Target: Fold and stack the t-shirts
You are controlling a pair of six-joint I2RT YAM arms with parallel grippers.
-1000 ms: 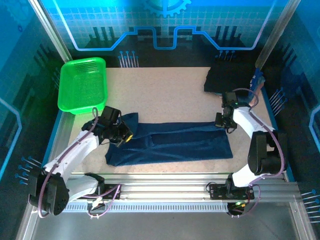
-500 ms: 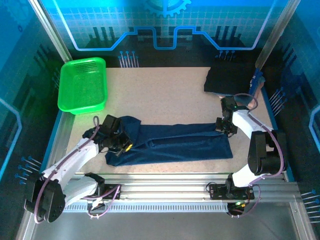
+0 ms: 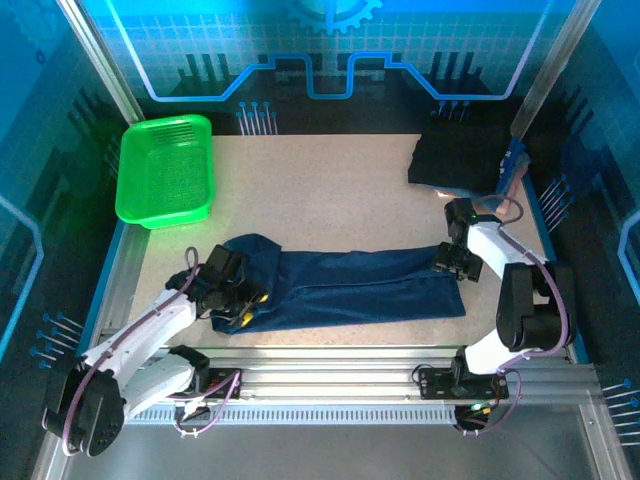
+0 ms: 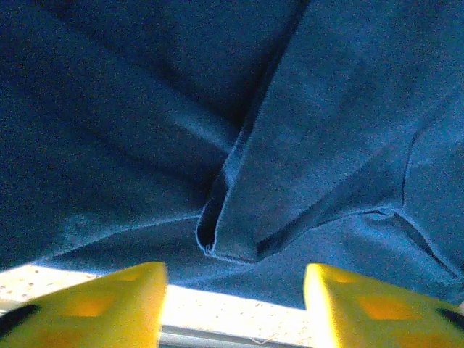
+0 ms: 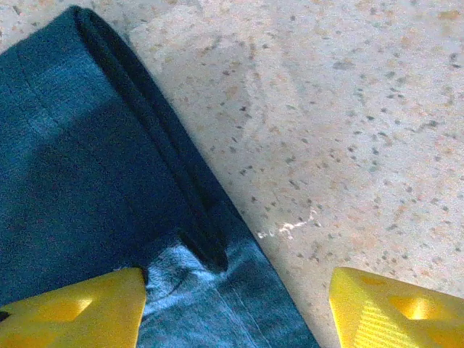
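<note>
Speckled table [image 3: 330, 195] bears the navy t-shirt [image 3: 350, 285], newly released by left hand [image 3: 244, 307] and right hand [image 3: 452, 263].

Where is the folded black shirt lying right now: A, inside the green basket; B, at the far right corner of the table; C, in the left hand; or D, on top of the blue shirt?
B: the black shirt lies at the far right corner of the table, apart from the blue shirt near the front edge and the green basket at far left.
</note>
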